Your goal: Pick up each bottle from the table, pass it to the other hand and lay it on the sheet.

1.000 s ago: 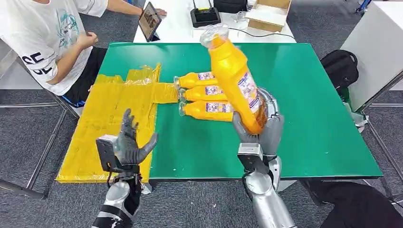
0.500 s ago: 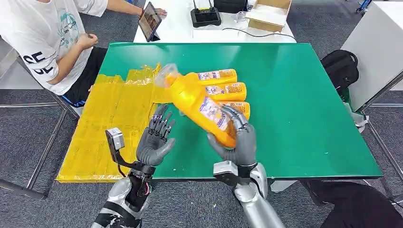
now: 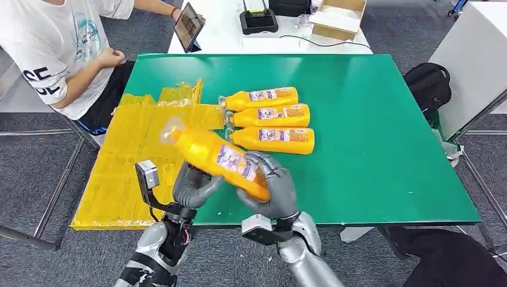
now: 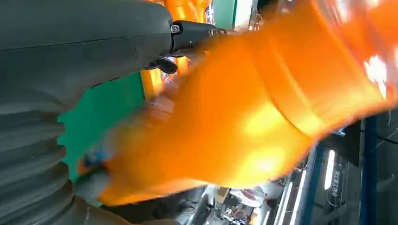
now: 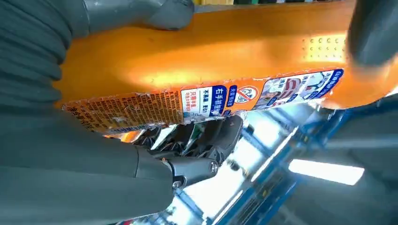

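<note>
You see right hand gripping bottle over desk front edge; left hand under it, open.

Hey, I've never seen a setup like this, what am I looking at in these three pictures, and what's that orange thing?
This is a humanoid robot with two silver arms ending in grey hands. The wide picture is from a camera on its head, looking down at a green table. The other two come from cameras at its wrists, very close up and turned sideways, hence the blur.

The orange thing is a bottle. The right hand grips its lower end, tilted over the table's near edge, cap toward the yellow sheet at the table's left end. The left hand is just under it; it is open and has not closed on the bottle.

Three more bottles lie side by side on the table. A person sits at the far left corner.
</note>
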Motion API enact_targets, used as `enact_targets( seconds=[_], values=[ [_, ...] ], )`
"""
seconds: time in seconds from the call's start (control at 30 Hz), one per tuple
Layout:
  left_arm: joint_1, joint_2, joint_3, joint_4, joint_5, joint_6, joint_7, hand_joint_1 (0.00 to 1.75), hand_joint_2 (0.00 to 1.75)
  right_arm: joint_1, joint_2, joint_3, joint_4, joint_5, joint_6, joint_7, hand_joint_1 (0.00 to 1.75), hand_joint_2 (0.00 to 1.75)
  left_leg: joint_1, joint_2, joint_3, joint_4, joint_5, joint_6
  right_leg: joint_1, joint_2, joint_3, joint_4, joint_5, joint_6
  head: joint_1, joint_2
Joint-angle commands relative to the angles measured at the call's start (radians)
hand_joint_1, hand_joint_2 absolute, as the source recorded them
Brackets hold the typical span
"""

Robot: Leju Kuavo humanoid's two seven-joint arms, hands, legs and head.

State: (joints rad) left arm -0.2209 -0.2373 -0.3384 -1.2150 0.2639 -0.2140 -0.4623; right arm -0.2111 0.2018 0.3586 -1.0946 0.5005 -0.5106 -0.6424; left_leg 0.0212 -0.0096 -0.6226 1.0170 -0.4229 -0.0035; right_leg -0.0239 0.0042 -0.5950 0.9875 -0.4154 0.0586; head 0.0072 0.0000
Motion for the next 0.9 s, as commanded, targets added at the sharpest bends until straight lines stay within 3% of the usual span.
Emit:
enact_targets(
  seconds=[0.03, 0.73, 0.8, 0.9],
  values=[
    [-0.07, 0.023, -0.008, 0.088, -0.015, 0.02, -0.003, 0.0, 1.75, -0.039, 0.021, 0.098, 0.129, -0.005, 0.027, 0.001, 1.75, 1.75, 0.0, 0.001, 0.003, -0.001, -0.001, 0.001, 0.001, 0.0, 0.003, -0.001, 0.0, -0.002, 0.0, 0.0],
    [-0.073, 0.015, 0.002, 0.084, -0.024, 0.041, -0.008, 0.02, 1.75, -0.056, 0.035, 0.15, 0.201, -0.016, 0.054, 0.004, 1.75, 1.75, 0.001, 0.001, 0.005, -0.001, -0.002, 0.001, 0.001, -0.001, 0.006, -0.001, -0.001, -0.003, 0.0, 0.0],
    [-0.069, 0.014, 0.005, 0.072, -0.021, 0.04, -0.012, 1.75, 1.75, -0.062, 0.034, 0.155, 0.214, -0.018, 0.053, 0.007, 1.75, 1.75, 0.001, 0.001, 0.005, -0.001, -0.002, 0.001, 0.001, 0.0, 0.005, -0.001, -0.001, -0.003, 0.0, 0.0],
    [-0.063, 0.016, 0.004, 0.057, -0.02, 0.036, -0.017, 1.75, 1.75, -0.067, 0.034, 0.158, 0.23, -0.021, 0.049, 0.008, 1.75, 1.75, 0.001, 0.001, 0.006, -0.001, -0.002, 0.001, 0.002, 0.0, 0.006, -0.002, -0.001, -0.004, 0.0, 0.0]
  ],
)
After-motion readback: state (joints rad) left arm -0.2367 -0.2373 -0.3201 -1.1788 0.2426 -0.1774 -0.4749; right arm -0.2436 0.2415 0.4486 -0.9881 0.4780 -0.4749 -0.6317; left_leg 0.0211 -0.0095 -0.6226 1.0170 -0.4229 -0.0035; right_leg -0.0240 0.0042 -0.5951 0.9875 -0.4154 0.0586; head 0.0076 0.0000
